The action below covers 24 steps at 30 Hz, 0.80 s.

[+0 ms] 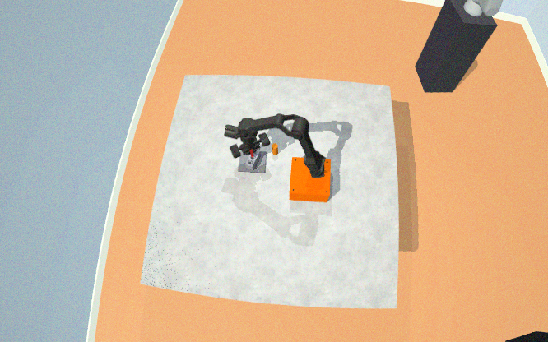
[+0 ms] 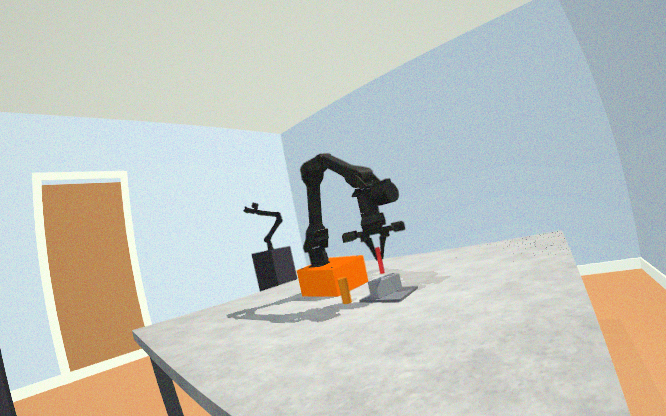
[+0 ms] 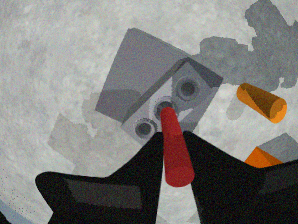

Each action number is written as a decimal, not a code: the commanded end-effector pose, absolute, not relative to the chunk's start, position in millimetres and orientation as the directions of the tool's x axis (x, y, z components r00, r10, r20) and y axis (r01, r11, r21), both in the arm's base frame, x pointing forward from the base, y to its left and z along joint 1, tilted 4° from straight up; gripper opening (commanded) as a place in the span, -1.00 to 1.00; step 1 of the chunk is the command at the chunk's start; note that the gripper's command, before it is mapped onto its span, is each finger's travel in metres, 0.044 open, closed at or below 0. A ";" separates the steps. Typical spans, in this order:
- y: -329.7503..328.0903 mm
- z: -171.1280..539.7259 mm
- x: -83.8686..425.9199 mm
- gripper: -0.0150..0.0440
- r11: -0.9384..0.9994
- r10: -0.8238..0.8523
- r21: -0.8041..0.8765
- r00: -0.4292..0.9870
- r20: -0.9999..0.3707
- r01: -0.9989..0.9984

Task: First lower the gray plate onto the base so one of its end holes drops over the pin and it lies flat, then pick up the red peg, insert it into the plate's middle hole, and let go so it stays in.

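My gripper is shut on the red peg. The peg points down, slightly tilted in the exterior view, with its lower end just above the gray piece. In the wrist view that end overlaps the edge of the middle hole. The gray plate shows three round holes in a row and appears to rest on the gray base. I cannot tell which end hole is around the pin, or whether the peg tip touches the plate.
An orange cylinder stands upright on the pale table, close beside the gray base. The orange box under my arm stands beyond it.
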<state>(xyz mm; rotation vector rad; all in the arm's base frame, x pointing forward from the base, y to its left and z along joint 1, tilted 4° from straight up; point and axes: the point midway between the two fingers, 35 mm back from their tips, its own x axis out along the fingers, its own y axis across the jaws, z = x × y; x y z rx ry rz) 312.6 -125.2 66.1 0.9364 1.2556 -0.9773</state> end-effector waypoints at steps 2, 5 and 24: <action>-125.4 63.8 313.1 -0.49 0.317 -0.070 0.031 0.056 -0.996 0.948; -125.5 59.6 313.9 -0.49 0.319 -0.070 0.032 0.057 -0.996 0.947; -126.5 52.9 316.0 -0.49 0.316 -0.072 0.035 0.060 -0.996 0.948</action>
